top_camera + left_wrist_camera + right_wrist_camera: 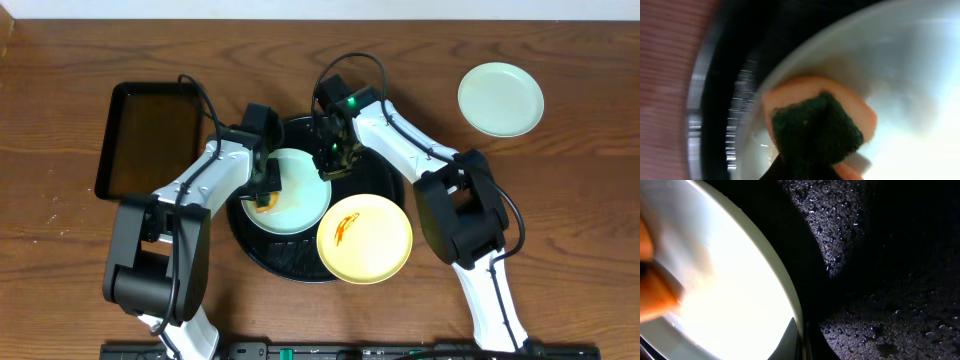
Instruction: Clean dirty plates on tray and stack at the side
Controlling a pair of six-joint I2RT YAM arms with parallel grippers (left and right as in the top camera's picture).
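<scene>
The left gripper (266,190) is clamped on an orange-and-green sponge (815,130), pressed onto the mint plate (300,195) at 10 o'clock in the round black tray (270,255). The right gripper (335,160) sits at that plate's 2 o'clock rim; I cannot tell its opening. The smeared yellow plate (365,240) overlaps the tray's 4 o'clock rim. A second mint plate (500,98) lies on the table (580,220), well apart at 2 o'clock.

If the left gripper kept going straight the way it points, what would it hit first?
Beyond the sponge it holds, the left gripper would probably meet the mint plate first; depth is unclear.
</scene>
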